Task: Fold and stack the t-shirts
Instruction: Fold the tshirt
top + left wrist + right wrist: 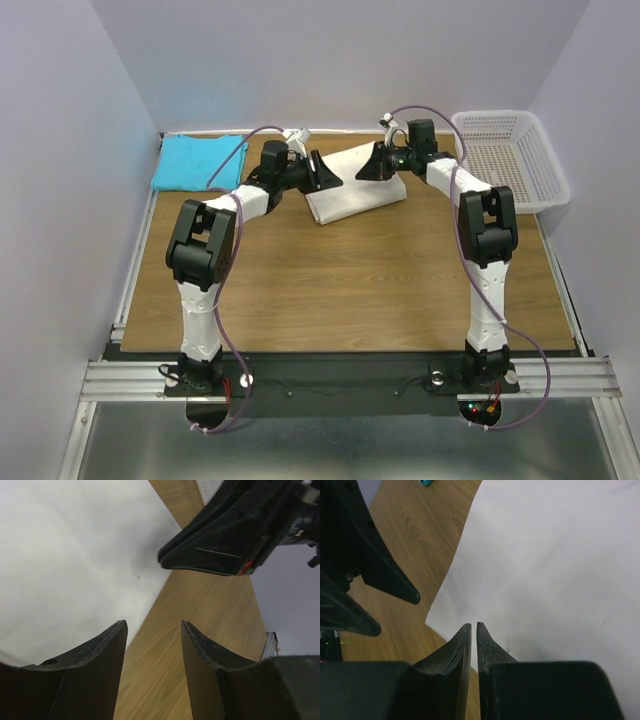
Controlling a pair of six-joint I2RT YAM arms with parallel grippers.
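Two shirts at the far side of the table (pixel 350 290): turquoise shirt (pixel 198 162) folded in the left corner, white shirt (pixel 355 192) folded near the middle. Left claw (pixel 152 626) spread, empty, over the white shirt's edge. Right claw (pixel 474 626) almost pressed together at its border; cloth caught or not, cannot tell. Cloth looks light and limp, likely to sag. Best pinched at an edge, through all layers.
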